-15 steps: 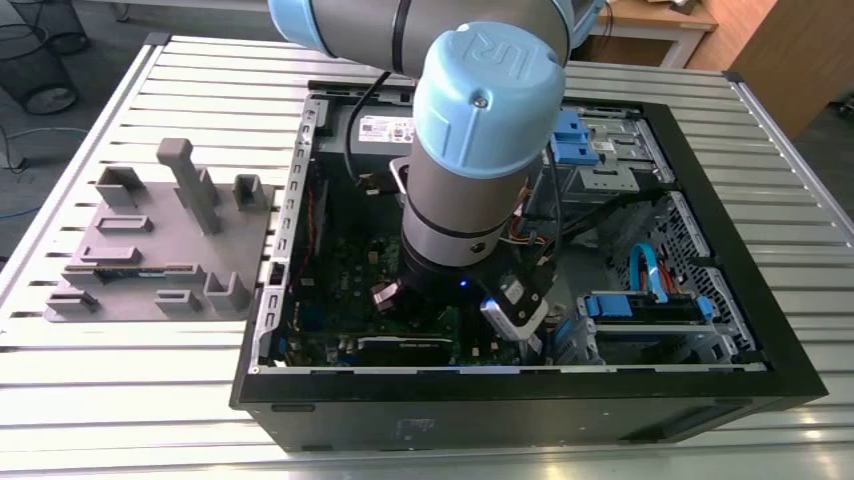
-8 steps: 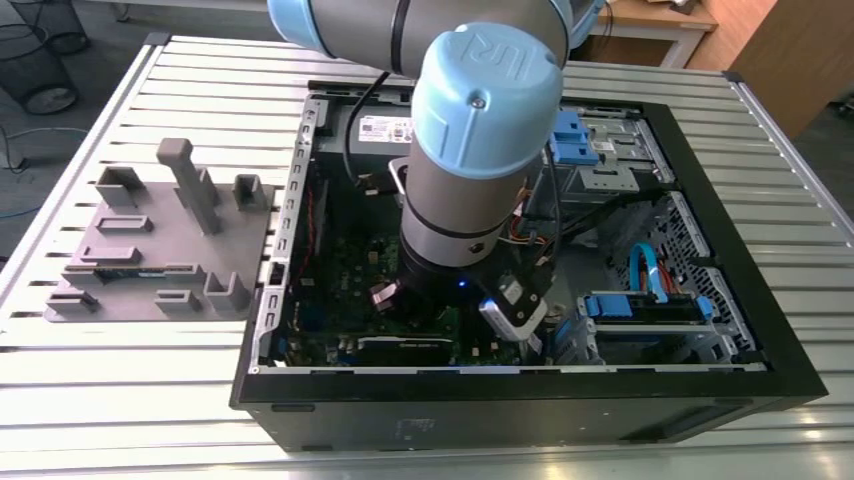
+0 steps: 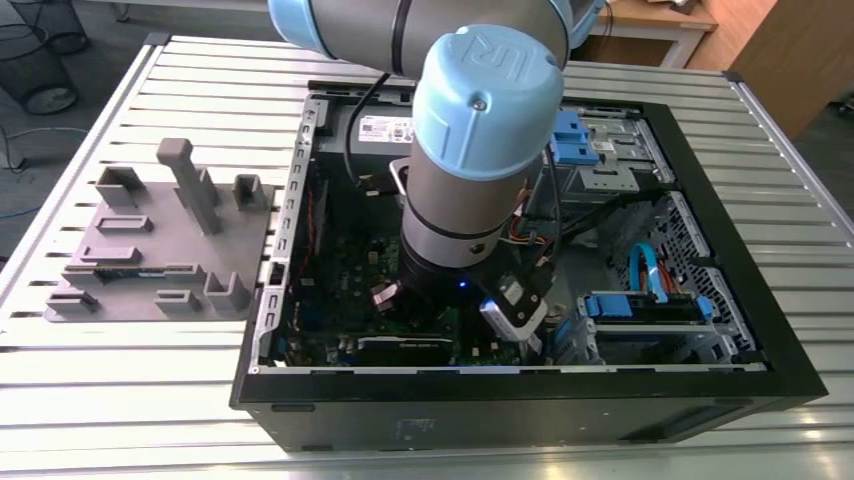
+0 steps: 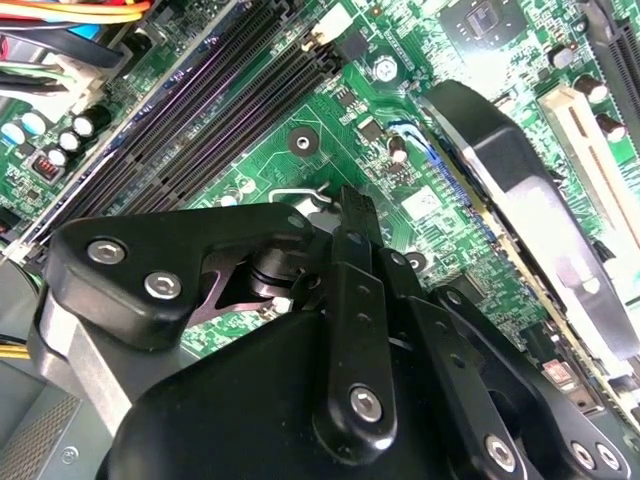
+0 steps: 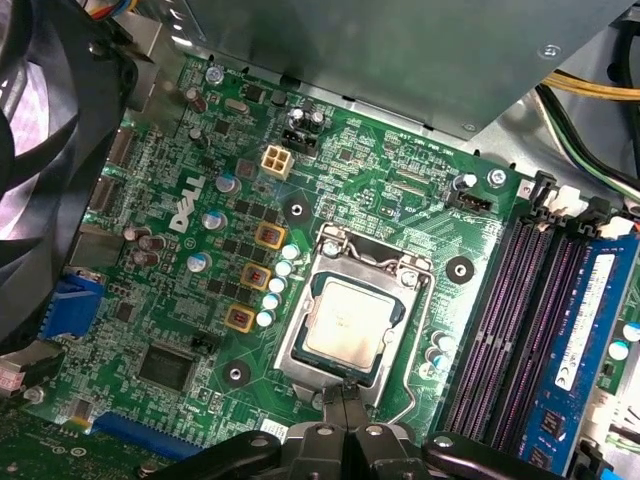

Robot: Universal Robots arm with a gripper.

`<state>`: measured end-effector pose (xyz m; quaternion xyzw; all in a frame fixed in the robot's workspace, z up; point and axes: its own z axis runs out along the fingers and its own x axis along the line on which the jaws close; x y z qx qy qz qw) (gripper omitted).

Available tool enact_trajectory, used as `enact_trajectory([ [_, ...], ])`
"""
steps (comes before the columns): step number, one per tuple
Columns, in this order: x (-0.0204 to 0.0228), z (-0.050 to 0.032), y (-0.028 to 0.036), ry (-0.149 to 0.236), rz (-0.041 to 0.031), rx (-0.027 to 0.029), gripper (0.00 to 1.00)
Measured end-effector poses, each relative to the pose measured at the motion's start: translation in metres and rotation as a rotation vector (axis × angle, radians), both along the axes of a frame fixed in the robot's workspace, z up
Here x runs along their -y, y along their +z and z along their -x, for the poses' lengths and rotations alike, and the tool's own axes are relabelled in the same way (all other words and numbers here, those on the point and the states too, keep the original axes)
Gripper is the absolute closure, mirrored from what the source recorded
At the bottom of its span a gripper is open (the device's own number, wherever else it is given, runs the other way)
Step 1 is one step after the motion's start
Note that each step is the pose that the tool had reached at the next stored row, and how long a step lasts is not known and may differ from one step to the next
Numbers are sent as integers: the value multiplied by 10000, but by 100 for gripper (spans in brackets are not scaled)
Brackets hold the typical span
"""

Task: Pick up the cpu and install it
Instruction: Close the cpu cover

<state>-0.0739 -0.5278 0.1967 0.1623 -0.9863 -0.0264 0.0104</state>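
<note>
I log even, diffuse overhead light in the exterior view: the slatted tabletop is bright with a soft sheen, and the inside of the computer case under the arm is dim. In the first wrist view the cpu top glares mildly. In the second wrist view the black tool carries pinpoint highlights on its bolts.

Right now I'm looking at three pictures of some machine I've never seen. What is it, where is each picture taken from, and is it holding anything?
It is a robot arm reaching into an open computer case that lies on a slatted metal table. The exterior view looks on from off the arm; both wrist views come from cameras riding on the arm, looking at the green motherboard. The black gripper is shut and holds nothing. The cpu, the silvery square, sits in its socket, just beyond the gripper's tips. A grey parts holder stands at the exterior view's left.
</note>
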Motion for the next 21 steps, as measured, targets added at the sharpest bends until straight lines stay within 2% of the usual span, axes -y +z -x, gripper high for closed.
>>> enact_trajectory([
  [11, -15, -1, 75, 1, -1, 1, 89],
  [16, -13, -1, 65, 1, 1, 0, 89],
  [21, 2, -1, 22, 1, -1, 0, 89],
])
